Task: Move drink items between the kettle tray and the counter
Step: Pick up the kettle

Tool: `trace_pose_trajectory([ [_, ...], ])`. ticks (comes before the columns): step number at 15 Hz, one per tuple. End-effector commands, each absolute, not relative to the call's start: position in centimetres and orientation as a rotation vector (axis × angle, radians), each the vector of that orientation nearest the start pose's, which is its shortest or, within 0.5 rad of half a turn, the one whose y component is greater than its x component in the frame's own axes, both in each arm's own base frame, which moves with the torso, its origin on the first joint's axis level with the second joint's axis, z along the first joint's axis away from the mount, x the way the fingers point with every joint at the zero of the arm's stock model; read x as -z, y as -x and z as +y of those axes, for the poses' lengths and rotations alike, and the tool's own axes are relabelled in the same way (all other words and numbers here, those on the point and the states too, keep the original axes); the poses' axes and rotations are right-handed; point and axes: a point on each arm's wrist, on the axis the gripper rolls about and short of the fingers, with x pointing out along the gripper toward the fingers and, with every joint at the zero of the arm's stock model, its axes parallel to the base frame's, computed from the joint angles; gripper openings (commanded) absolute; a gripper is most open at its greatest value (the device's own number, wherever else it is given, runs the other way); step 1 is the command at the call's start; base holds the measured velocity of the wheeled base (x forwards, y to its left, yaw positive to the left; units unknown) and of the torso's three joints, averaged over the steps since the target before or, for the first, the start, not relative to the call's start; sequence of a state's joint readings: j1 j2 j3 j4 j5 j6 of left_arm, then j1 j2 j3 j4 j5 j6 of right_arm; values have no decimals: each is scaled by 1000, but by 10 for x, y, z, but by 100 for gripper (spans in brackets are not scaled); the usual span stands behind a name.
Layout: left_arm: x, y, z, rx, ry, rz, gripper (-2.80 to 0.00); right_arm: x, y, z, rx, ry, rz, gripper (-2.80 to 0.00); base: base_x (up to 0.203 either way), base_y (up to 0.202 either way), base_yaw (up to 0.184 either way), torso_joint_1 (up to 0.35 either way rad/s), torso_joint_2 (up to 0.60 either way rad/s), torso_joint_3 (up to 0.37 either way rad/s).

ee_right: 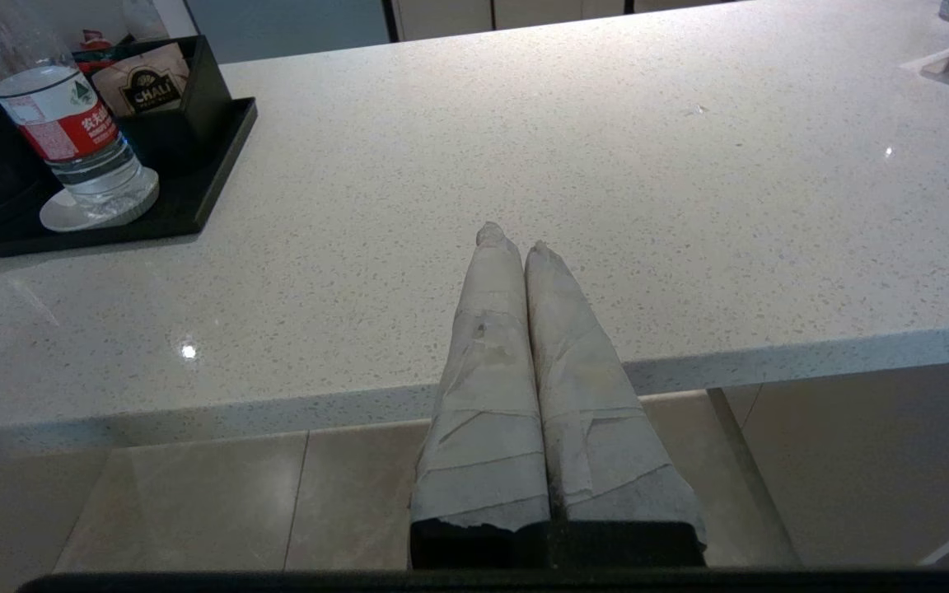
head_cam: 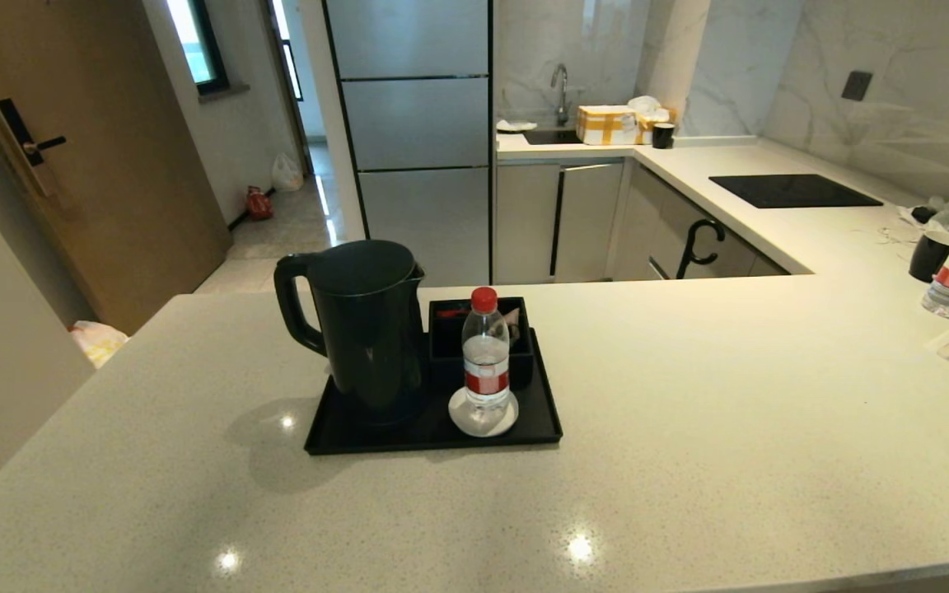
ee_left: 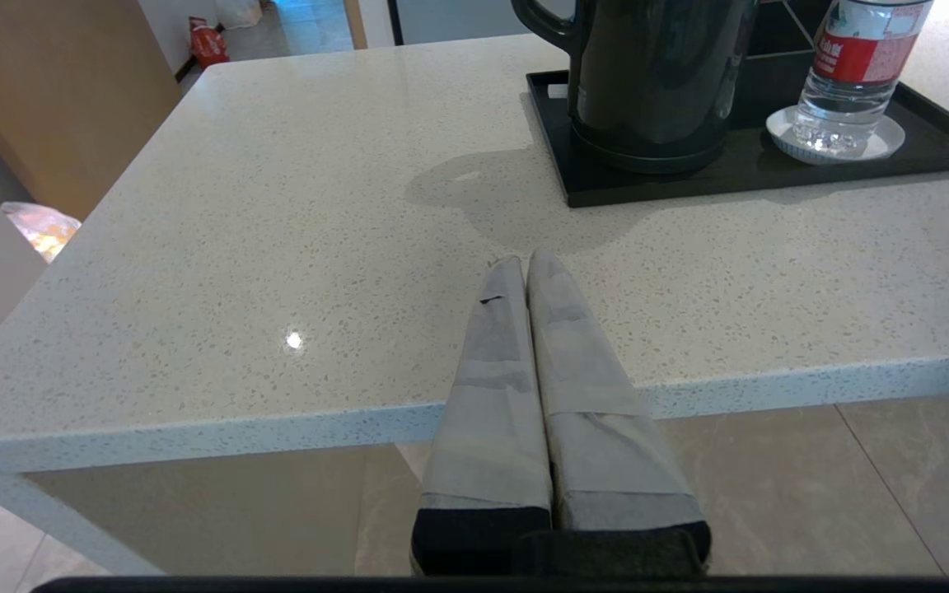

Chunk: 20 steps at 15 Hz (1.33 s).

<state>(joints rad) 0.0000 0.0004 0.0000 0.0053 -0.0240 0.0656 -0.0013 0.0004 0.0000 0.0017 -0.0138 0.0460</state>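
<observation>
Both arms of the robot wait at the near edge of the counter [head_cam: 689, 461], nothing lifted yet. The left gripper [ee_left: 525, 262] is clenched on nothing, its taped fingers pressed together, hanging over the counter's near edge short of the tray [head_cam: 433, 436]. The right gripper [ee_right: 509, 239] is likewise clenched and empty, on the other side of the tray and well apart from it.

The first step looks to be a reach for a drink item on the tray. Done well, the working gripper would spread its fingers before closing in, come at the item from the side, grip low enough to keep it upright, and lift straight up over the tray's low rim. The kettle's loop handle faces the left arm; the bottle stands nearer the right.

The counter is pale, speckled and glossy. The tray is flat, black and rectangular, at the counter's middle. The kettle [head_cam: 367, 329] is tall and matte black, upright on the tray's left half. Behind the bottle on the tray sits a black box [head_cam: 441, 338] holding sachets. The bottle [head_cam: 485, 354] is clear plastic with a red cap and red-white label, about half full, upright on a white coaster [head_cam: 460, 418] at the tray's front right.
</observation>
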Motion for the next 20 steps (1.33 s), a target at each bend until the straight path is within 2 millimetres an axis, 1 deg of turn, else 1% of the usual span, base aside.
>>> trace_pose_trajectory([
  [1,-75,23,-1,26,-69,5,-280,-75,23,0,15,-46,3,-280,0,0,0,0,0,0],
  [8,-76,23,-1,24,-101,7,-280,-75,23,0,15,-46,3,-280,0,0,0,0,0,0],
  [9,-79,24,-1,23,-99,16,-280,-75,23,0,14,-46,3,-280,0,0,0,0,0,0],
  [10,-92,26,0,20,-99,6,-280,-75,23,0,15,-46,3,-280,0,0,0,0,0,0],
  [11,-114,29,0,14,-92,3,-280,-75,23,0,15,-46,3,-280,0,0,0,0,0,0],
  [12,-145,29,0,0,-71,10,-280,-75,23,0,15,-46,3,-280,0,0,0,0,0,0],
  [13,-179,23,0,-20,-44,54,-280,-75,23,0,15,-46,3,-280,0,0,0,0,0,0],
  [14,-203,10,1,-37,-25,128,-280,-75,23,0,15,-46,2,-280,0,0,0,0,0,0],
  [15,-218,-8,1,-53,-9,236,-280,-75,23,0,15,-46,3,-280,0,0,0,0,0,0],
  [16,-225,-28,1,-64,-2,332,-280,-75,23,0,15,-46,2,-280,0,0,0,0,0,0],
  [18,-224,-78,2,-79,2,504,-280,-75,23,0,15,-46,3,-280,0,0,0,0,0,0],
  [20,-208,-136,2,-87,1,639,-280,-75,23,0,15,-46,3,-280,0,0,0,0,0,0],
])
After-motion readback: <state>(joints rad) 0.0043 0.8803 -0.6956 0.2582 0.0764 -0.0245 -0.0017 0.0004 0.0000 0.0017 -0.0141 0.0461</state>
